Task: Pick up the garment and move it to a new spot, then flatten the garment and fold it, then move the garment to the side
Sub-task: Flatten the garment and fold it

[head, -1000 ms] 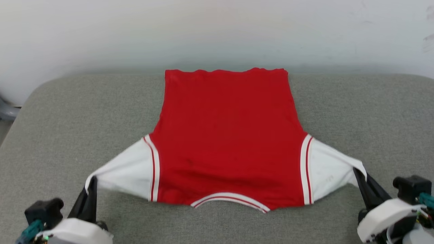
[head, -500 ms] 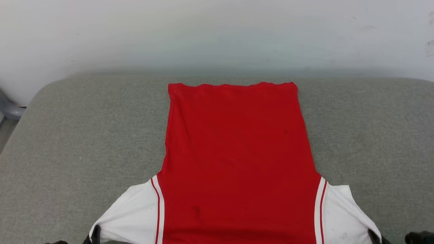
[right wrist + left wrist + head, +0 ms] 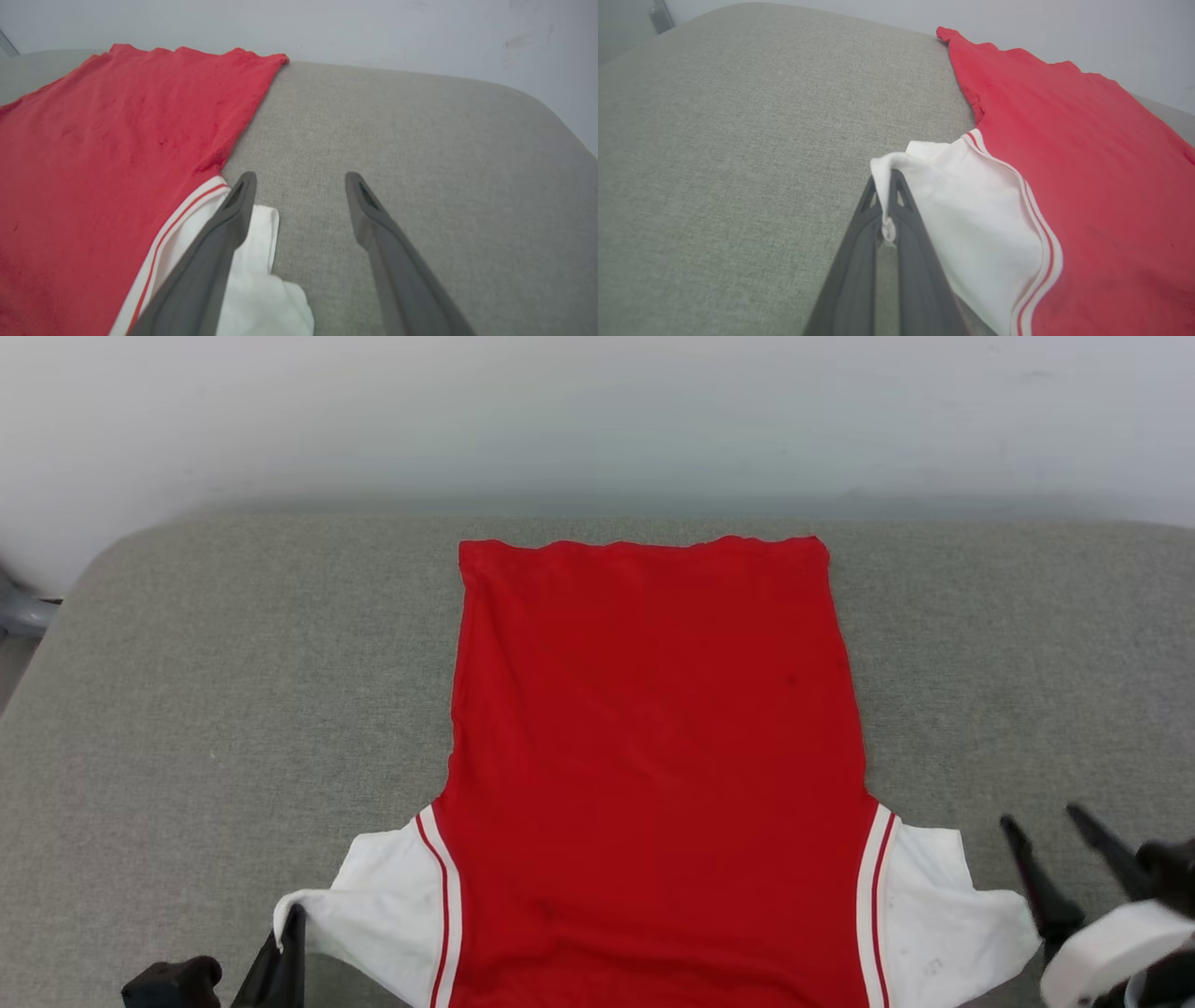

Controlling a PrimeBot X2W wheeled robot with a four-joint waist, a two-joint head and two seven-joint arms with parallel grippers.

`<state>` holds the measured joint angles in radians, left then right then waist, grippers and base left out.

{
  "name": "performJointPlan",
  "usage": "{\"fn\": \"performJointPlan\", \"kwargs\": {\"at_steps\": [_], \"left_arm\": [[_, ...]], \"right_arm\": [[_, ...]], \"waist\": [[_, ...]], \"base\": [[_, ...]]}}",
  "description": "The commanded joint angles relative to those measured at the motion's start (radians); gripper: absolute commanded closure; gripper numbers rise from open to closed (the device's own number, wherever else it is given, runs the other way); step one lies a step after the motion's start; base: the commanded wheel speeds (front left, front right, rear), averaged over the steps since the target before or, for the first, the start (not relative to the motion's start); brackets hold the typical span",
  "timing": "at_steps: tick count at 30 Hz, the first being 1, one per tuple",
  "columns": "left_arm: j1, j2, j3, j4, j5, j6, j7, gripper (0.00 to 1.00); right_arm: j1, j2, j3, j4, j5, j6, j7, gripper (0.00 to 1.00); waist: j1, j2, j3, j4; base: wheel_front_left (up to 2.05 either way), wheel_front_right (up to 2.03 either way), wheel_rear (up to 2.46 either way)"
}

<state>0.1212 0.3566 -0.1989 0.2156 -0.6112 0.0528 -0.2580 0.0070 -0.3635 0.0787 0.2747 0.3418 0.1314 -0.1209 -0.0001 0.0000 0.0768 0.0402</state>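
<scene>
Left: my left gripper (image 3: 288, 947) is clenched on the edge of the garment's white left sleeve (image 3: 373, 887). Centre: the garment (image 3: 653, 756) lies flat, plain red side up, on the grey surface (image 3: 187, 709), hem toward the wall (image 3: 597, 420). Right: my right gripper (image 3: 1041, 817) stands spread, grasping nothing, just beside the right sleeve (image 3: 943, 905).

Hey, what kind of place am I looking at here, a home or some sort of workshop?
Probably an indoor test setup, not a lived-in room: a grey padded fabric surface against a bare pale wall, a red jersey spread on it, the left gripper pinching one sleeve.
</scene>
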Motion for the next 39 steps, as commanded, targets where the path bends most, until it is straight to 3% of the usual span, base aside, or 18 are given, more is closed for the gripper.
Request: {"fn": "performJointPlan", "kwargs": {"at_steps": [1, 8, 16, 20, 28, 33, 39], "left_arm": [[-0.022, -0.010, -0.002, -0.016, 0.010, -0.005, -0.005, 1.00], [-0.089, -0.037, -0.016, -0.067, 0.062, -0.017, -0.008, 1.00], [-0.173, -0.088, -0.018, -0.120, 0.115, -0.041, -0.009, 1.00], [-0.211, -0.127, -0.014, -0.142, 0.145, -0.062, -0.008, 1.00], [-0.271, -0.197, -0.001, -0.169, 0.206, -0.106, -0.008, 1.00], [-0.301, -0.235, 0.004, -0.183, 0.239, -0.129, -0.008, 1.00], [-0.325, -0.266, 0.006, -0.191, 0.262, -0.149, -0.008, 1.00]], "right_arm": [[-0.070, -0.029, -0.011, -0.027, -0.002, -0.001, 0.004, 0.00], [-0.370, -0.122, -0.048, -0.108, 0.021, -0.001, 0.084, 0.00], [-0.707, -0.191, 0.026, -0.082, 0.024, -0.001, 0.276, 0.00], [-0.882, -0.229, 0.139, -0.022, 0.023, -0.001, 0.414, 0.00], [-1.149, -0.255, 0.291, 0.201, 0.118, -0.001, 0.806, 0.00], [-1.235, -0.267, 0.311, 0.303, 0.150, -0.001, 1.002, 0.00], [-1.256, -0.241, 0.290, 0.376, 0.127, -0.001, 1.096, 0.00]], "waist": [[0.0001, 0.0000, 0.020, 0.004], [0.0001, 0.0000, 0.115, 0.068], [0.0001, 0.0000, 0.241, 0.144], [0.0001, 0.0000, 0.307, 0.184], [0.0001, 0.0000, 0.420, 0.247], [0.0001, 0.0000, 0.476, 0.281], [0.0001, 0.0000, 0.529, 0.312]], "base": [[0.00, 0.00, 0.00], [0.00, 0.00, 0.00], [0.00, 0.00, 0.00], [0.00, 0.00, 0.00], [0.00, 0.00, 0.00], [0.00, 0.00, 0.00], [0.00, 0.00, 0.00]]}}
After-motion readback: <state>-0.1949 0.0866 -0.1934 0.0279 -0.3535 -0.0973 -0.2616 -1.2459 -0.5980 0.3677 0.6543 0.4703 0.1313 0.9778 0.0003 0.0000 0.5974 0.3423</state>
